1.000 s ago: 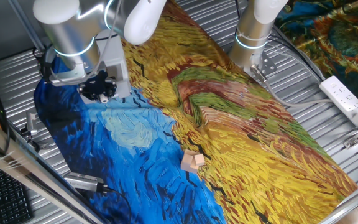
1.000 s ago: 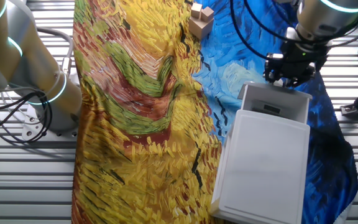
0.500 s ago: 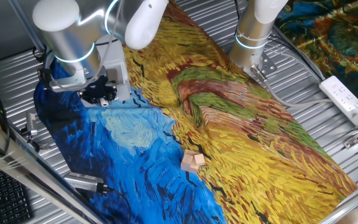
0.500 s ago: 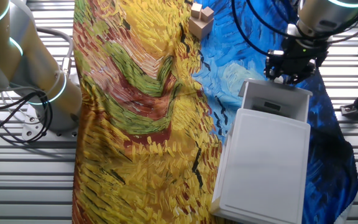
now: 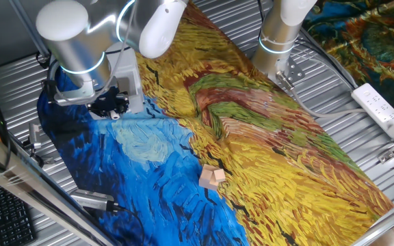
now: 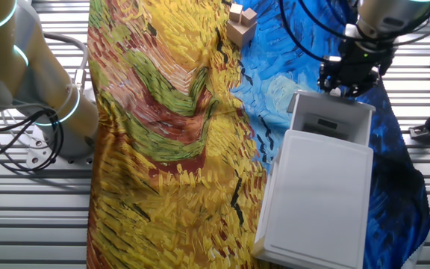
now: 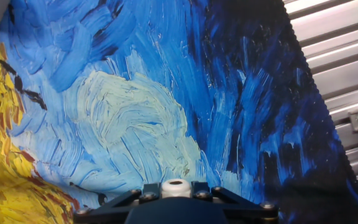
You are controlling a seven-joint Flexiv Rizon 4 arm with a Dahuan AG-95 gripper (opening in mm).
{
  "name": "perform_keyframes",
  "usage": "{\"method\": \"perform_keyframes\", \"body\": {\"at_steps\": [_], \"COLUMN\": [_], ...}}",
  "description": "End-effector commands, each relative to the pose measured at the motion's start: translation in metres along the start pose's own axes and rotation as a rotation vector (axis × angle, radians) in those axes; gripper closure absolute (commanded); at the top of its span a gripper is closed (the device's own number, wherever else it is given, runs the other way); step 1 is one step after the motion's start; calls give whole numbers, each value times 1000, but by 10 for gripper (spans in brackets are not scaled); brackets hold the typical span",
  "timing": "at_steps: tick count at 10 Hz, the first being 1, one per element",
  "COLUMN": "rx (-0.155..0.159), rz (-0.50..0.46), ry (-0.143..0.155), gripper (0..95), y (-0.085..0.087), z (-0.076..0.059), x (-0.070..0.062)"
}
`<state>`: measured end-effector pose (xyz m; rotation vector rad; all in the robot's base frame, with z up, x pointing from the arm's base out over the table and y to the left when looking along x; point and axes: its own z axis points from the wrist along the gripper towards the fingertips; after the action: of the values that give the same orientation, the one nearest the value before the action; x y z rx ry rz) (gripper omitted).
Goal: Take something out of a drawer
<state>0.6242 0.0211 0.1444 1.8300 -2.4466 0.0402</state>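
Your drawer (image 6: 328, 119) sits pulled out of the grey unit (image 6: 316, 198), its open tray just below and behind your gripper (image 6: 347, 75), whose finger spread you cannot tell, holding the knob at the front edge.

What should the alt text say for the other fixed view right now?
The end effector holds the knob on the front of the pulled-out drawer of a pale grey plastic unit, which sits on a blue and yellow painted cloth. Small wooden blocks lie on the cloth near the top.
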Motion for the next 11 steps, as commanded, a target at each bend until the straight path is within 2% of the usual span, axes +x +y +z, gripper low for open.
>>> {"method": "perform_keyframes", "body": {"at_steps": [1,11], "rx": [1,0], "rz": [2,12], "ry": [0,5], "gripper": [950,950], "y": [0,-1], "z": [-1,-3], "x": [-1,-14]}}
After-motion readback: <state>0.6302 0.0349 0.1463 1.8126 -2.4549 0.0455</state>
